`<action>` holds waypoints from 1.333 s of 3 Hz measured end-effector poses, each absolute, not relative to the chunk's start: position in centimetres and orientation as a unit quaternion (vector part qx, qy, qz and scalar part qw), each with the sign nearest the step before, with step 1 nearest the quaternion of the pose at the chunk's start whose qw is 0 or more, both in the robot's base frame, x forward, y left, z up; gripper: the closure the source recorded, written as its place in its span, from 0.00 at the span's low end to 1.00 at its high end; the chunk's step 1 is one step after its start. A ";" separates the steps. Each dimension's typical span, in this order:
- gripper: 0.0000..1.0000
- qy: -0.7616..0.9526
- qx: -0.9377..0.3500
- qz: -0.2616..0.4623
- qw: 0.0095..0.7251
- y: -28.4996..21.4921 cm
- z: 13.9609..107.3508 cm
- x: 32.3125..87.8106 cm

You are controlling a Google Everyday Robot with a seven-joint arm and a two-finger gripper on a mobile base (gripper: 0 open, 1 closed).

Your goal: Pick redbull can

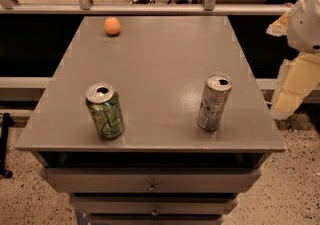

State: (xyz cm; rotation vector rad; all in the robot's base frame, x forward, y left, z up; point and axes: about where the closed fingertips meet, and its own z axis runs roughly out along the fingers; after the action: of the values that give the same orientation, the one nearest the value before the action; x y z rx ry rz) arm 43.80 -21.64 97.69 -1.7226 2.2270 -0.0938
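Speckled floor (292, 201) down at the bottom, and a grey cabinet sitting on it with a stack of drawers (150, 180) facing the camera, small knobs in the middle of each.

On the flat tabletop (160, 59), closest to the front edge on the left, is a green can (105, 111) with swirl lines, upright, tab hole open. Over on the right, about as near the front, is the redbull can (214, 103): slim, silver-grey, bluish and reddish print, silver top, also upright and opened. The two cans are well apart, nothing between them.

The gripper (292, 86) is off the table's right side, pale yellowish, hanging out past the edge beside the redbull can but not touching it or anything else. Honestly can't tell if it's open or closed from this angle. A white bit of arm (307, 19) sits above it.

Further back, near the far left corner, is an orange (112, 26) on its own. Behind the table runs a metal rail (150, 10).
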 end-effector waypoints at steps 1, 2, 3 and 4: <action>0.00 0.779 -0.604 -0.031 0.165 -21.6 97.8 43.8; 0.00 0.783 -0.590 0.034 0.194 -21.4 94.6 43.5; 0.00 0.780 -0.564 0.120 0.244 -21.5 90.2 43.5; 0.00 0.757 -0.542 0.212 0.297 -19.6 87.3 43.7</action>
State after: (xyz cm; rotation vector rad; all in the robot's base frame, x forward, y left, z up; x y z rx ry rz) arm 43.70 -19.55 87.33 -1.4410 2.0127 0.5637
